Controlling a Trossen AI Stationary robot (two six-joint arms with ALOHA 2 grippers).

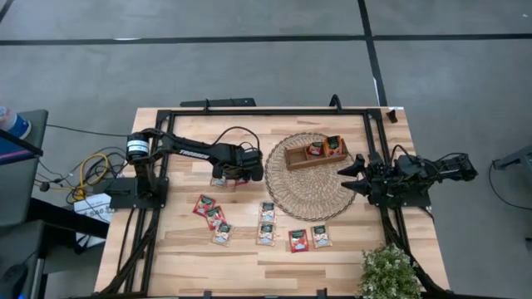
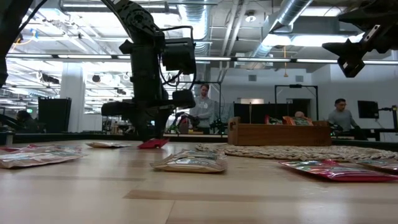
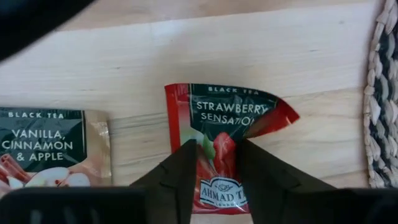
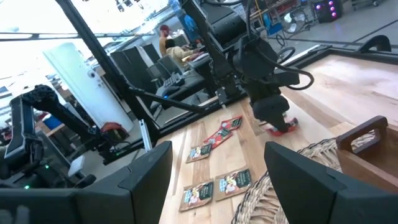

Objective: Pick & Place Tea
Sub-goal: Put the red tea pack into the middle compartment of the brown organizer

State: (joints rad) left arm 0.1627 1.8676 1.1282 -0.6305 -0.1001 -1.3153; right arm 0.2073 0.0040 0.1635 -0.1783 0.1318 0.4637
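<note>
The left gripper (image 3: 214, 171) is pinching its fingers on a red tea sachet (image 3: 227, 134) lying at nine o'clock of the wicker mat (image 1: 312, 176), and should squeeze tight before lifting, while the right gripper (image 1: 349, 174) is waiting open at three o'clock.

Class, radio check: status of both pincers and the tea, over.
Left pincer closing on red strawberry sachet, corner buckled. Right pincer open, waiting over wicker mat. Vanilla sachet alongside, clear of the grip.
</note>
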